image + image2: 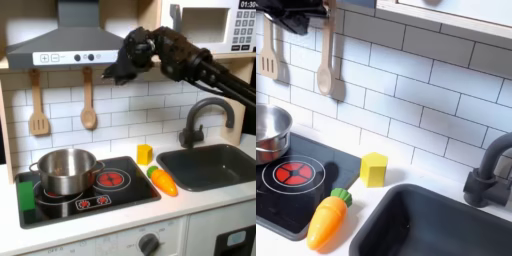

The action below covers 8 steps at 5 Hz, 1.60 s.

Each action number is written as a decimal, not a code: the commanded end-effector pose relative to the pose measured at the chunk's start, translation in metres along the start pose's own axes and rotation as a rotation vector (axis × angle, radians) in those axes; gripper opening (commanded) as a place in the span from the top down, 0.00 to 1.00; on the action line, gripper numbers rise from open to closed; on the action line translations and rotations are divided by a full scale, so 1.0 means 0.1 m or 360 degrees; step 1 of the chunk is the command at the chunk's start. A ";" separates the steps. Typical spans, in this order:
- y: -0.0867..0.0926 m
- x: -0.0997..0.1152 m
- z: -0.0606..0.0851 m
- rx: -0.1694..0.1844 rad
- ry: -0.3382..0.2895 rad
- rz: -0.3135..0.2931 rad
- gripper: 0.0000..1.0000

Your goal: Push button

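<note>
Right, I count one pot, one carrot, one yellow block, two wooden utensils hanging on the wall, and a row of small buttons on the range hood. My arm reaches in from the first exterior view's right, held high, gripper just beside those buttons. It's a dark blur, so I cannot tell whether its fingers are apart or together, and the faucet is cut off in the second exterior view.
</note>
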<state>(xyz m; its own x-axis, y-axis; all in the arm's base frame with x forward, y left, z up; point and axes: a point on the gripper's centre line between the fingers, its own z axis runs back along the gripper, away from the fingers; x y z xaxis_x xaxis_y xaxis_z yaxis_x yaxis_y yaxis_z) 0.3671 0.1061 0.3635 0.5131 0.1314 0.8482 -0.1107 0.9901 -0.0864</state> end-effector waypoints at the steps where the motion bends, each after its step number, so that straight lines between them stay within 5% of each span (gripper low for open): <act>1: 0.04 0.16 0.11 0.0009 -0.0058 -0.0059 1.00; 8: 0.25 0.35 -0.04 0.0126 -0.0225 -0.0074 1.00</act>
<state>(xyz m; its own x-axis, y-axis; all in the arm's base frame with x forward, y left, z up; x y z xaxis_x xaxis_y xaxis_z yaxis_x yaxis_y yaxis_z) 0.3847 0.1392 0.3870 0.3996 0.0758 0.9136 -0.1685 0.9857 -0.0081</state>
